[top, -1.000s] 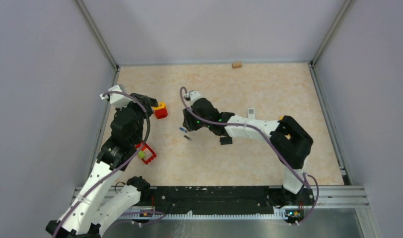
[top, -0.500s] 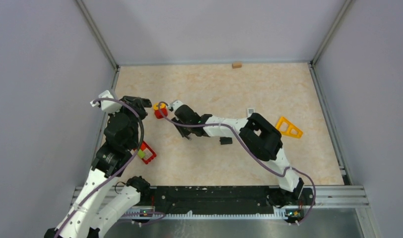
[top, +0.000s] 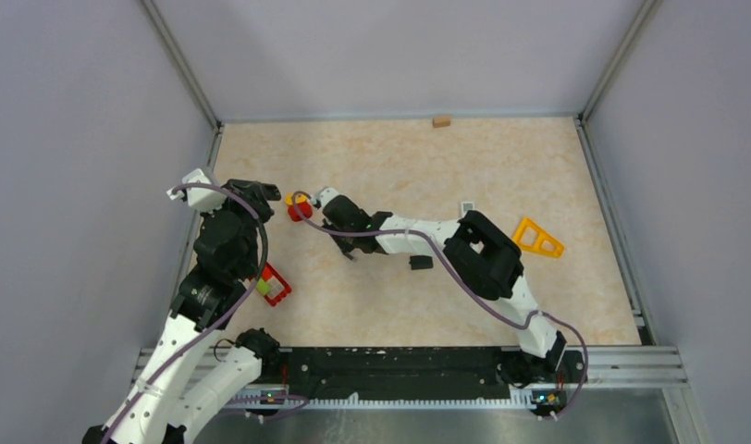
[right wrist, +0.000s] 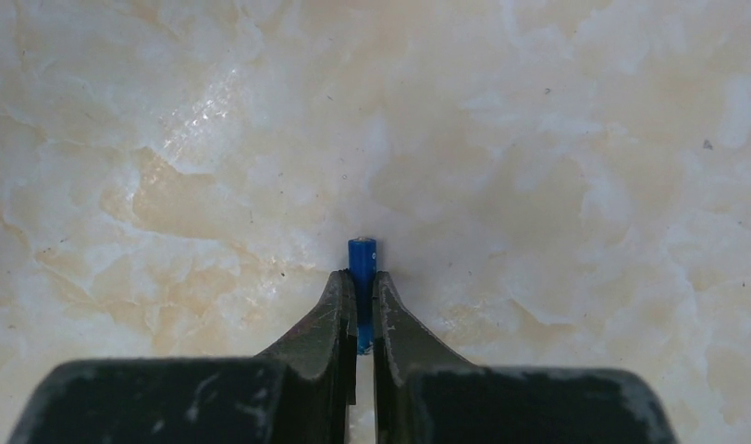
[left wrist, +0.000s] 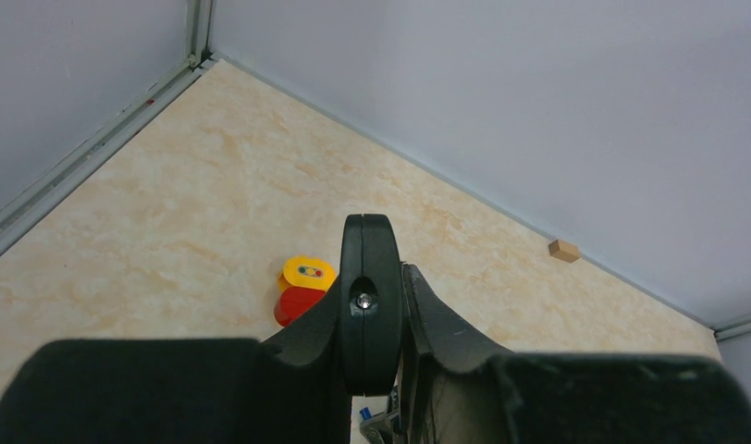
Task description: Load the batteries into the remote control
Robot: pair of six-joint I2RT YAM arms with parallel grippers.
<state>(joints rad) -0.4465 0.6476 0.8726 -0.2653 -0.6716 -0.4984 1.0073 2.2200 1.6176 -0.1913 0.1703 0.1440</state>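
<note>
My right gripper is shut on a blue battery that lies on the marbled table; its tip pokes out past the fingertips. From above, the right gripper reaches far left, low over the table, and hides that battery. A small dark battery lies just beside it. My left gripper is shut on a black slim thing seen end-on, with a seam down its middle and a shiny dot; it looks like the remote control. The left gripper hovers at the table's left side.
A red and yellow toy stands between the two grippers. A flat black square piece lies under the right forearm. A small white bar, an orange triangle, a red box and a wooden block are also there.
The right arm swung left and down onto the blue battery, and its jaws closed on it. The left gripper drew back a little to the left of the toy.
</note>
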